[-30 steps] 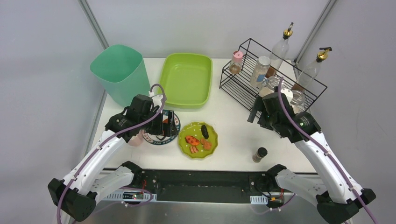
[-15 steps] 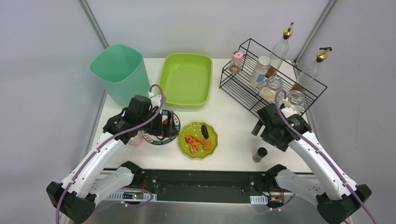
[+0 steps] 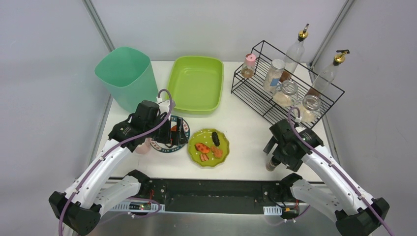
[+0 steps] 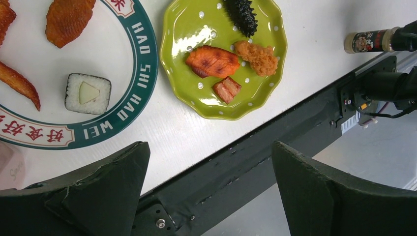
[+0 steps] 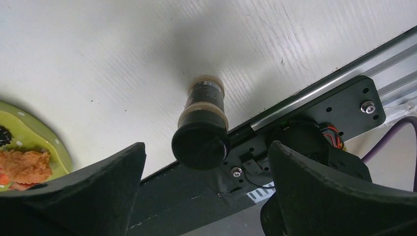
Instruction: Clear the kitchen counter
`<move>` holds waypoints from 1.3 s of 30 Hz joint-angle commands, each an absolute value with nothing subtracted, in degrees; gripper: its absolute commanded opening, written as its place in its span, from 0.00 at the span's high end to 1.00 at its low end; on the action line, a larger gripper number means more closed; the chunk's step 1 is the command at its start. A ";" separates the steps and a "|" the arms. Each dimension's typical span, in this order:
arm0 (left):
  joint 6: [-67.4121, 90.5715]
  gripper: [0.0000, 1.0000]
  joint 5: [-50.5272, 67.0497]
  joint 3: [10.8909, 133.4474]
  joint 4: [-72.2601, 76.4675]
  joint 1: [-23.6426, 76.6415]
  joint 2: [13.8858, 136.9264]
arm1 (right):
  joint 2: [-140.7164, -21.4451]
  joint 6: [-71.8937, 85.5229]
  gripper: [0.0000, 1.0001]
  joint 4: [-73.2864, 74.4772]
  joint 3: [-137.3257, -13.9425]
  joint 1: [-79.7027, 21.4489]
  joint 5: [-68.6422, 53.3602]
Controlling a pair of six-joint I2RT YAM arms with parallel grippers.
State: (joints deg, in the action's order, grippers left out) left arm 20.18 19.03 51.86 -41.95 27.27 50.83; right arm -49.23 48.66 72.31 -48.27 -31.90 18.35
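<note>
We see the white tabletop [image 3: 243, 129] carrying everything, its black rail [image 3: 211, 189] along the near edge by the arm bases.

Our right hand [image 5: 205, 147] hangs over a small spice bottle [image 5: 202, 118] that stands upright near the front right edge of the tabletop. The hand is released. Its two fingers [image 5: 83, 196] are spread wide, and in the right wrist view the bottle's dark cap shows between them with a gap on either side, so nothing is gripped.

Our left hand [image 4: 210, 145] is released too, its fingers wide apart with nothing between them. It hovers above the front left part of the tabletop, over a white plate [image 4: 143, 59] with a teal lettered rim. That plate holds a sushi roll [image 4: 88, 93] and some browned fried pieces.

Just beside it to the right lies a scalloped green plate [image 4: 173, 64]. It carries a dark spiky piece [image 4: 242, 15], an orange glazed slice [image 4: 212, 61], a crumbed lump [image 4: 255, 56] and a small striped cube [image 4: 226, 89].

At the back stand a teal bin [image 3: 127, 76] on the left, a lime-green tub [image 3: 195, 84] beside it, and a black wire rack [image 3: 255, 96] on the right with jars and bottles in it.
</note>
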 commanded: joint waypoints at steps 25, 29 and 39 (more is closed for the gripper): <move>19.43 0.00 19.48 51.80 -42.28 26.73 51.28 | -53.83 46.49 0.83 67.80 -50.97 -32.12 16.85; 19.44 0.00 19.42 51.89 -42.28 26.79 51.34 | -56.56 44.70 0.85 65.48 -56.80 -32.13 17.10; 19.43 0.00 18.33 51.70 -42.43 26.72 51.90 | -73.00 37.28 0.87 59.38 -79.59 -32.07 18.34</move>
